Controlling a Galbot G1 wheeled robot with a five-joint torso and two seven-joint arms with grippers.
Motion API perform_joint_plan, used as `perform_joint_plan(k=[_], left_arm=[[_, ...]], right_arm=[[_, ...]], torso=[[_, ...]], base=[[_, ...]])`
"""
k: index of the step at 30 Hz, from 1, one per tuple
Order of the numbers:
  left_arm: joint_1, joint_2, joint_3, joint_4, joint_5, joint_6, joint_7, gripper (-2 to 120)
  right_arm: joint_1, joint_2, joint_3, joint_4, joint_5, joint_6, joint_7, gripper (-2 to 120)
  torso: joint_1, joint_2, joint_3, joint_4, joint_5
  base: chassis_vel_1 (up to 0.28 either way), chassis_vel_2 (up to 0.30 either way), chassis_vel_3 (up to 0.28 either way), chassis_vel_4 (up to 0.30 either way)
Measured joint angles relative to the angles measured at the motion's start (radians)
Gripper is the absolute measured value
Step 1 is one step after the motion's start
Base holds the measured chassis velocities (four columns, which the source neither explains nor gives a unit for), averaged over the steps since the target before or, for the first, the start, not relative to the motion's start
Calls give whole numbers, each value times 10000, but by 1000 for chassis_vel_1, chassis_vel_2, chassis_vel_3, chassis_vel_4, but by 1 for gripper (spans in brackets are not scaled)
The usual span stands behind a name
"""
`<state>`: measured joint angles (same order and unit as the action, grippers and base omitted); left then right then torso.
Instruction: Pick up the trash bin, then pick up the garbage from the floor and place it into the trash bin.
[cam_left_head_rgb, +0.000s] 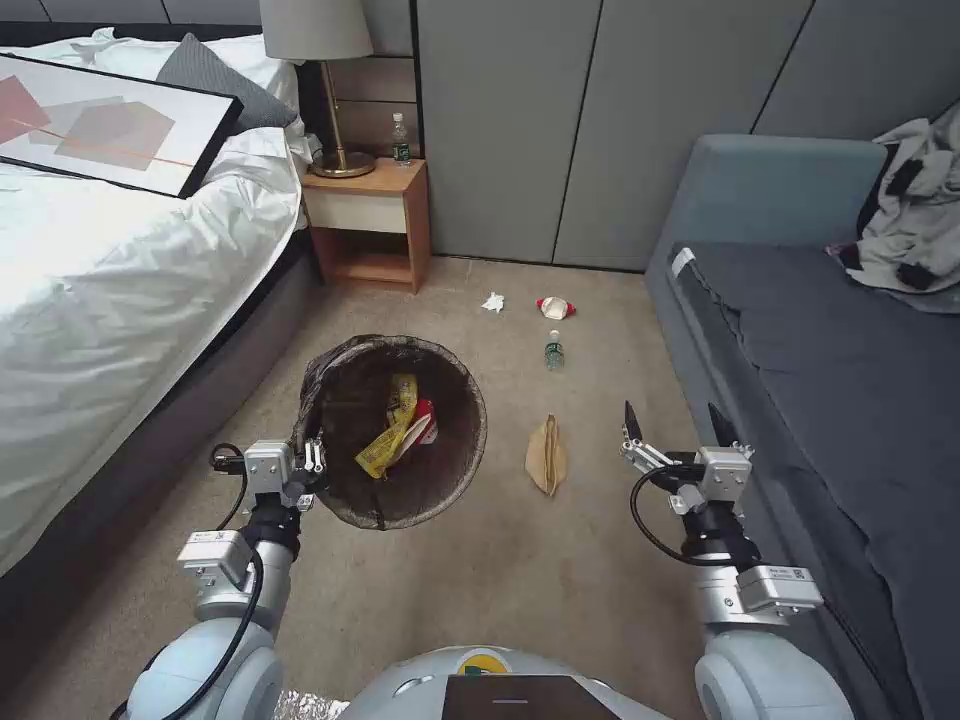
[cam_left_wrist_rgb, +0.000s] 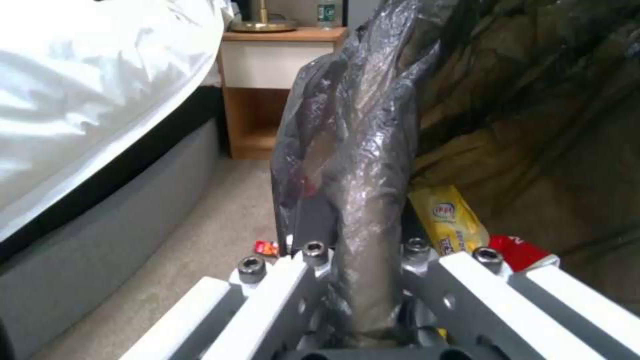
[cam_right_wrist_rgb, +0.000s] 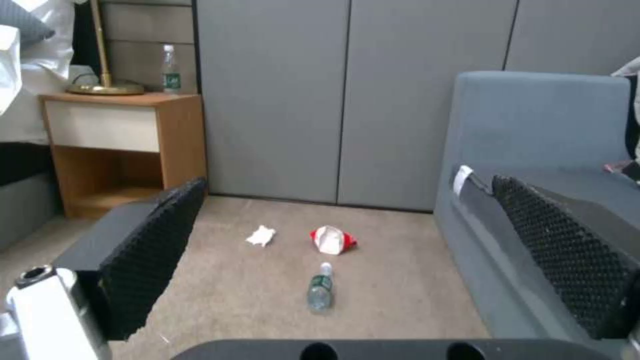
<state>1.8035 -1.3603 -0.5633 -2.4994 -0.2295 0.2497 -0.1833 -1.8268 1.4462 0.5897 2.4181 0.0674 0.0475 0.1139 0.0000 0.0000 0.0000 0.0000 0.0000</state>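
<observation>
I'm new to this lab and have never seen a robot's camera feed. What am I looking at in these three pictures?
A two-armed wheeled robot is tidying a bedroom. The big picture comes from its head, looking down; the other two come from cameras on its wrists. Its left gripper is shut on the rim of the trash bin, which already holds yellow wrappers. Its right gripper hangs open and empty beside the sofa. On the carpet lie a brown paper bag, a small bottle, a red-and-white wrapper and a white tissue.
</observation>
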Motion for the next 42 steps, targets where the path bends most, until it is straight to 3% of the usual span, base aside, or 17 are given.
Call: perform_joint_plan(k=[30, 36, 37, 39, 40, 42], left_arm=[[5, -35, -22, -7, 0, -14, 2, 3], [17, -21, -25, -7, -5, -16, 0, 3], [18, -10, -37, -7, -12, -16, -2, 3], [18, 2, -43, -8, -16, -16, -2, 3], [17, 16, -53, -8, -25, -16, -3, 3], [17, 31, -63, -8, -37, -16, -4, 3]], right_arm=[[-36, -105, -124, 18, 92, -74, 48, 100], [-44, -814, -151, 36, 394, -993, 180, 100], [-29, -1293, -156, 56, 698, -1708, 326, 100], [-16, -1498, -163, 61, 876, -2016, 375, 100], [74, -1983, -214, 45, 1525, -2698, 454, 100], [306, -2608, -484, -242, 2223, -3172, 770, 100]], torso=[[1, 0, 1, 0, 0], [1, 0, 0, -2, 2], [0, 0, 0, 0, 1], [0, 0, 0, 0, 1], [0, 0, 0, 0, 1], [0, 0, 0, 1, 1]], base=[[-86, 90, 93, -93], [-18, 8, 12, -9], [0, 0, 0, 0], [0, 0, 0, 0], [0, 0, 0, 0], [0, 0, 0, 0]])
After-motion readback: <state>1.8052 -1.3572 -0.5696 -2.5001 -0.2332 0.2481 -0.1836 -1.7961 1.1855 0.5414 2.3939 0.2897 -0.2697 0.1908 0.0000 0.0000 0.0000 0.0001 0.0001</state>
